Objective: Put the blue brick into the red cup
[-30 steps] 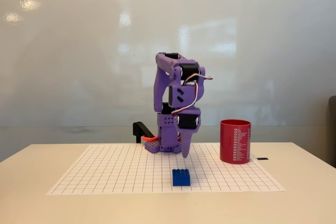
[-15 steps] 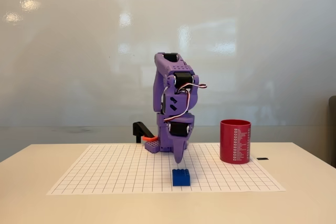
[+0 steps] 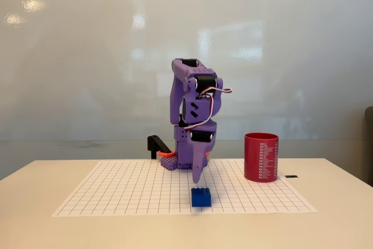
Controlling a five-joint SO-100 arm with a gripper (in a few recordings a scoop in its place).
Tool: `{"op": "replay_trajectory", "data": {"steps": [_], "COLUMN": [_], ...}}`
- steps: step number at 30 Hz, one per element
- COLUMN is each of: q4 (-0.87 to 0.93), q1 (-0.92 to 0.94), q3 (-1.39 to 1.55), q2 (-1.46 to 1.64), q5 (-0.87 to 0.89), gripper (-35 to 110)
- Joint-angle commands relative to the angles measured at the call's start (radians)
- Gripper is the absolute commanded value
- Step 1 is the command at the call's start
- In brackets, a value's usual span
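Claw (image 3: 197,180) above blue brick (image 3: 201,197)

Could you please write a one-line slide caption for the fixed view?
Purple arm's gripper poised just above the blue brick on gridded paper, red cup standing to the right.

Blue brick (image 3: 201,197) glossy plastic; red cup (image 3: 261,157) smooth; grid sheet (image 3: 116,193) matt paper.
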Motion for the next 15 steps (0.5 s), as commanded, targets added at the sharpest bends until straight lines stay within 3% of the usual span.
{"op": "replay_trajectory", "data": {"steps": [1, 9, 13, 15], "q4": [-0.025, -0.02, -0.011, -0.005], "q1": [0.011, 0.066, 0.078, 0.078], "q3": [-0.061, -0.147, -0.184, -0.181], "q2": [-0.038, -0.061, -0.072, -0.074], "q5": [-0.017, -0.097, -0.192, -0.186], "gripper": [48, 48, 13, 12]}}
